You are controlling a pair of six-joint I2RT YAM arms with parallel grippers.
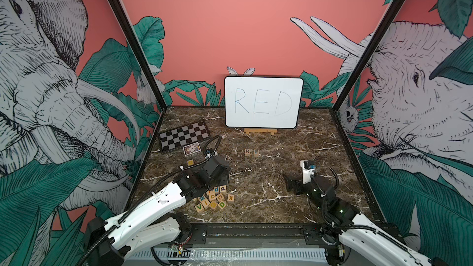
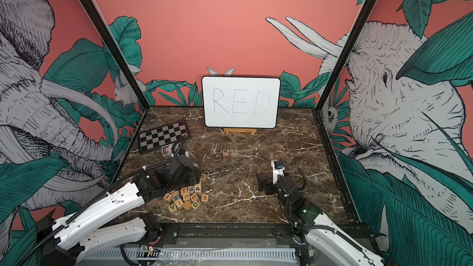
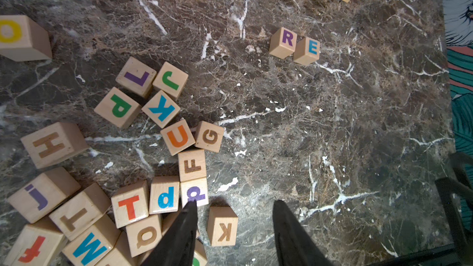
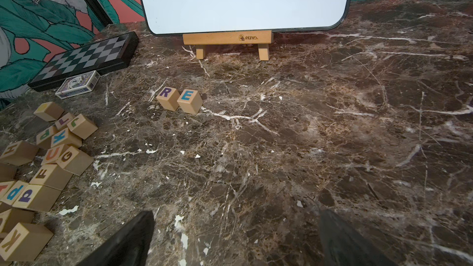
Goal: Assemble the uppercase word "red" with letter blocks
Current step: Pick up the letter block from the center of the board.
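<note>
The marble table (image 1: 281, 175) carries at its back the whiteboard (image 1: 263, 102) with RED written by hand, and to one side the checkered board (image 1: 183, 135); both are well apart from the work. The left gripper (image 3: 234, 203) hangs over the pile of letter blocks (image 1: 212, 197), its jaws partly open and holding nothing; in the left wrist view one finger (image 3: 184, 226) overlaps a block with a purple lowercase letter, but I cannot tell if it touches. The right gripper (image 4: 236, 213) hangs low over bare marble, its jaws wide and empty. The R block (image 3: 283, 42) and the E block (image 3: 306, 51) stand side by side with a small gap between them, in front of the whiteboard; so the word needs only its D. The green D block (image 1: 222, 204) lies at the near edge of the pile, pressed against its neighbours.

I judge the main danger to be a wrong pick; blocks close to the fingers show a lowercase d, which would not serve. The D is crowded, so closing jaws may catch two cubes or push the D aside; the cube may also turn in the grip and show another face. At placing, a rough approach could knock the E out of line.
</note>
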